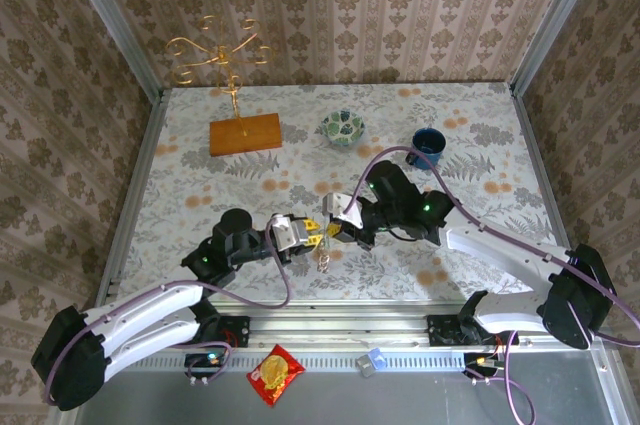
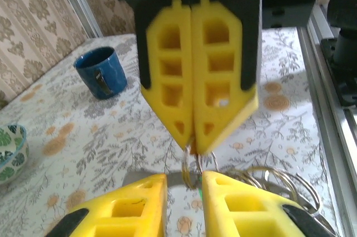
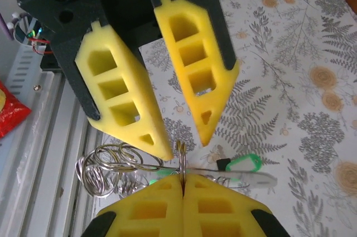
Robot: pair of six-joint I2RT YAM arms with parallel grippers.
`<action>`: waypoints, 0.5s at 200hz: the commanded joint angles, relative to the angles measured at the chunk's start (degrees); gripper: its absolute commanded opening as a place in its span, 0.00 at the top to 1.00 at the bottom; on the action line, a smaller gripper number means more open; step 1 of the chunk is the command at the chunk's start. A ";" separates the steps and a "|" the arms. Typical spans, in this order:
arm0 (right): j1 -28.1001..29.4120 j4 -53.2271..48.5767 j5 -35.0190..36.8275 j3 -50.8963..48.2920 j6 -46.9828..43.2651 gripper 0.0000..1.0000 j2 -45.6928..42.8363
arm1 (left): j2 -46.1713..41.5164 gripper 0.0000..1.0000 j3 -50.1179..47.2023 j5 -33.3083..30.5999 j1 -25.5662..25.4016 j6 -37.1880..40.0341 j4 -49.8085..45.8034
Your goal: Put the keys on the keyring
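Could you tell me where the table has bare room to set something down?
Free: between the wooden block and the left arm, and right of the blue mug. Crowded: near centre, where left gripper and right gripper meet at the keyring.

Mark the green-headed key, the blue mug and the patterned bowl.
Small bright-green-headed key (image 3: 237,164): right wrist view, on its green head.
Round blue mug (image 2: 111,81): left wrist view, on its side wall.
Patterned green bowl (image 1: 343,128): top view, on its bare inside.

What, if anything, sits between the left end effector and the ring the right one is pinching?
Nothing visible. The left end effector stands open right at the ring, which the right end effector pinches shut.
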 commanded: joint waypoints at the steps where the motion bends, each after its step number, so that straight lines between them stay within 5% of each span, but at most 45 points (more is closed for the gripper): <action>1: 1.26 -8.29 4.07 4.89 -5.00 1.00 1.18 | 0.31 0.78 3.96 -0.30 -0.40 3.31 -6.34; 54: 6.30 -16.30 13.12 10.84 -10.97 1.00 5.32 | 2.19 0.79 5.73 0.48 -0.41 3.91 -7.33; 100: 7.77 -13.97 11.18 11.75 -10.40 1.00 5.43 | 2.43 0.92 6.10 1.40 -0.28 4.21 -8.28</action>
